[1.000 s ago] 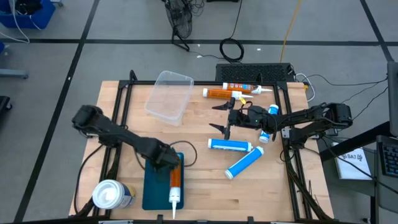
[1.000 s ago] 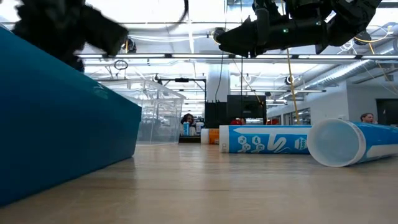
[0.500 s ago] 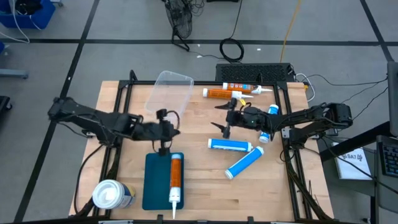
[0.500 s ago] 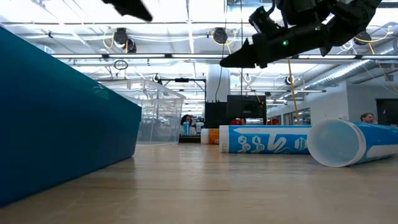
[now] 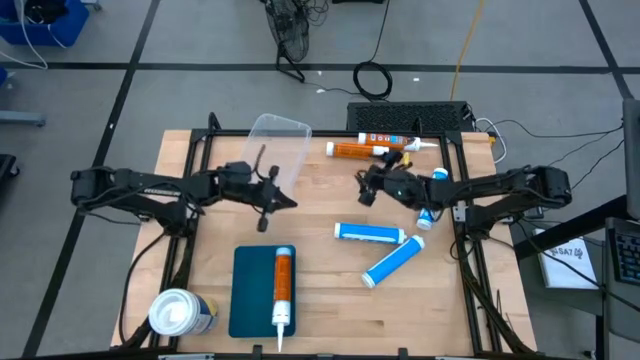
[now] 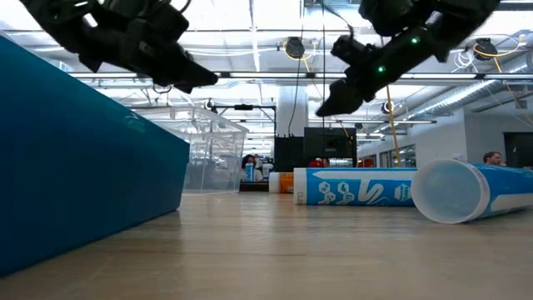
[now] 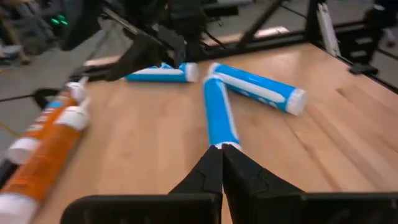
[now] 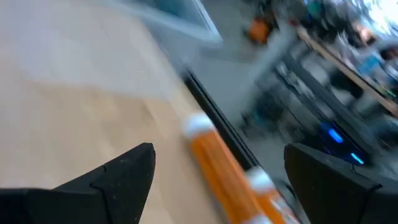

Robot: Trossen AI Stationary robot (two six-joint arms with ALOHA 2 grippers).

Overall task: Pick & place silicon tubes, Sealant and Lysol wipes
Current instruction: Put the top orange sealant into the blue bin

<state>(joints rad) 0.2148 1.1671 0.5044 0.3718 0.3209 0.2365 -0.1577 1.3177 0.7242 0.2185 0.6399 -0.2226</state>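
Observation:
My left gripper (image 5: 290, 203) is shut and empty. It hovers above the table's middle left and points toward the right edge, as the left wrist view (image 7: 221, 152) shows. My right gripper (image 5: 366, 188) is open and empty, in the air near the far orange tubes (image 5: 352, 150). An orange sealant tube (image 5: 282, 290) lies in the blue tray (image 5: 250, 300). Three blue tubes (image 5: 370, 233) (image 5: 393, 262) (image 5: 432, 195) lie on the table at the right. The Lysol wipes canister (image 5: 180, 312) stands at the near left corner.
A clear plastic container (image 5: 273, 155) lies at the far middle, close to my left arm. A white-and-orange tube (image 5: 392, 140) lies along the far edge. Bare wood shows in the table's middle between the two grippers.
My left gripper has risen from over the orange tube in the blue tray, gone toward the far edge and turned to point toward the right edge. The tube stays in the tray. My right gripper has turned toward the far edge, staying near the same place.

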